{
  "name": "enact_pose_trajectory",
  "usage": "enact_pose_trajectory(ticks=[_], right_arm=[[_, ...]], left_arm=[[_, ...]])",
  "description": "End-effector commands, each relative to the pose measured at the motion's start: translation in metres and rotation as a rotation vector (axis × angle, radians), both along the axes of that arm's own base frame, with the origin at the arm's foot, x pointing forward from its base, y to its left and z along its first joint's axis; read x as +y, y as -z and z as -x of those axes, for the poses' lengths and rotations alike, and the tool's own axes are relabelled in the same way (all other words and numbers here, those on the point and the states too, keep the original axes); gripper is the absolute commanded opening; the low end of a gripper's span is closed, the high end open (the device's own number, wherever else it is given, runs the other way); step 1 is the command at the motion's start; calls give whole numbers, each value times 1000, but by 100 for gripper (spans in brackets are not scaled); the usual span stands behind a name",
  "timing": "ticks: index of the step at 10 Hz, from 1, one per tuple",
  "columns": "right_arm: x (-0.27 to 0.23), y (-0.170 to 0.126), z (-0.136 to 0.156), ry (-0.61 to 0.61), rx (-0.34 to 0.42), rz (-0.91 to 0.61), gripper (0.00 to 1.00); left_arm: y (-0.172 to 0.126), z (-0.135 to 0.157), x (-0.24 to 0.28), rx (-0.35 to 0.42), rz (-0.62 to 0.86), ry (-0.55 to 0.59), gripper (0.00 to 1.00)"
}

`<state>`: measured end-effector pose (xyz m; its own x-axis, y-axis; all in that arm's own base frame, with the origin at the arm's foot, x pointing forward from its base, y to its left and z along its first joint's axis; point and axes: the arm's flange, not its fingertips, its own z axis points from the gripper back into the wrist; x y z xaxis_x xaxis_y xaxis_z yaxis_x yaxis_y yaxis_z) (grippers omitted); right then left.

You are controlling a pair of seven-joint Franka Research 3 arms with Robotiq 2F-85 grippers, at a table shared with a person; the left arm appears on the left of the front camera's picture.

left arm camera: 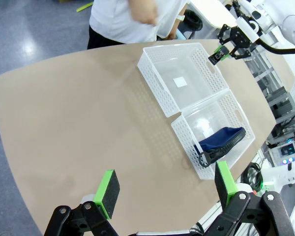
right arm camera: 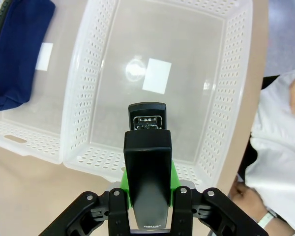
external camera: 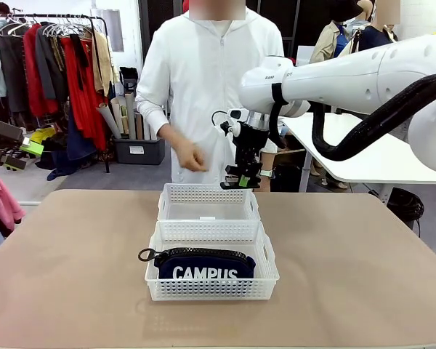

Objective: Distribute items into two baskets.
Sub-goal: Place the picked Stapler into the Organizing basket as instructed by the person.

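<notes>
At centre frame the right end effector [external camera: 241, 179] hangs over the far basket's [external camera: 207, 195] right rim, clamped on the black stapler [right arm camera: 148, 172], not yet dropped, while the CAMPUS pouch [external camera: 206, 265] already lies in the near basket [external camera: 211, 289]; the left end effector [left arm camera: 166, 188] gapes wide, holding nothing.

I'm looking at a lab-like workroom: a clothes rack [external camera: 54, 58] of hanging garments behind the tan tabletop [external camera: 73, 276], white worktables [external camera: 363, 156] alongside.

White arm [external camera: 363, 73] with black cable, black pincer [external camera: 240, 178] and green pads [left arm camera: 107, 192].
</notes>
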<state>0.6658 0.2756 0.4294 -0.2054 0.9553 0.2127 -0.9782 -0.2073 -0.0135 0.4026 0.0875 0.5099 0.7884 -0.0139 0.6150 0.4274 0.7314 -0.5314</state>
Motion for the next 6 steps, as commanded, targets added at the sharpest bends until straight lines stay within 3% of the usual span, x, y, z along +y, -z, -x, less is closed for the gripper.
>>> enact_pose_trajectory(ticks=[1,6], right_arm=[[12,0,14,27,-49,-14,0],[43,23,19,77,-10,-44,0]], left_arm=[[-1,0,0,-13,21,-1,100],[-1,0,0,-13,21,-1,100]])
